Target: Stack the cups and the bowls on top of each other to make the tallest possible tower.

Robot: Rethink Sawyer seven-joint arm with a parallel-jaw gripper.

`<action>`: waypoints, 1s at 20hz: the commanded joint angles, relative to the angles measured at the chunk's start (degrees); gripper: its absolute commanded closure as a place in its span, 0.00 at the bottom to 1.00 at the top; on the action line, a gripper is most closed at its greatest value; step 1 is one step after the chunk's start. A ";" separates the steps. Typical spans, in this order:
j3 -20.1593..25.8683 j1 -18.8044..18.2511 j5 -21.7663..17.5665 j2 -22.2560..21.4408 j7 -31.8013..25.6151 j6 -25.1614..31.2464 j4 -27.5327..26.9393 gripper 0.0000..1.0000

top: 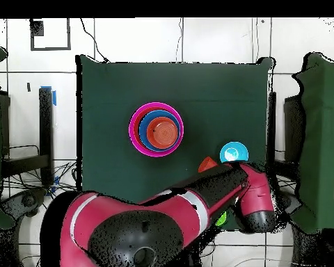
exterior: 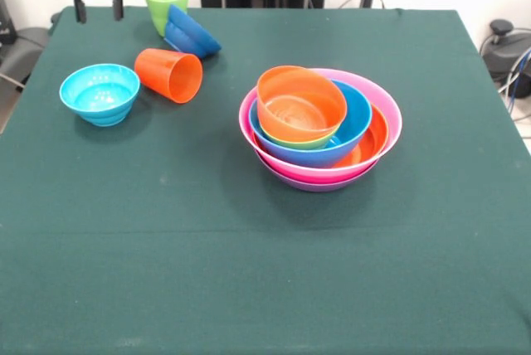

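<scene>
The tower (exterior: 319, 127) stands right of the table's middle: a purple bowl lowest, then pink, large orange and blue bowls, a small green one, and a small orange bowl (exterior: 300, 103) tilted on top. From overhead the tower (top: 156, 129) shows as nested rings. A lime green cup (exterior: 166, 2) stands upright at the far left, with a dark blue bowl (exterior: 191, 33) leaning on it. The orange cup (exterior: 170, 75) lies on its side beside a light blue bowl (exterior: 99, 94). My gripper (exterior: 99, 15) hangs open and empty, left of the green cup.
A dark green cloth covers the table (exterior: 249, 272). In the overhead view the red arm (top: 197, 198) crosses the table's lower right, over the light blue bowl (top: 233, 152) and orange cup (top: 207, 165) area. Cables and gear (exterior: 506, 48) lie beyond the right edge.
</scene>
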 commanded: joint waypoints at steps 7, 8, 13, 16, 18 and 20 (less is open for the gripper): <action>8.07 -4.52 3.31 -5.42 -4.67 -0.17 8.54 0.00; 8.23 -4.81 3.31 -5.73 -5.13 0.11 8.86 0.00; 10.24 -7.52 8.27 -11.20 -18.03 5.60 11.84 0.00; 11.29 -8.90 13.24 -13.55 -24.47 7.87 14.44 0.00; 11.20 -8.48 15.39 -13.78 -25.62 8.52 15.16 0.00; 10.72 -7.73 16.79 -13.64 -25.72 8.82 15.55 0.00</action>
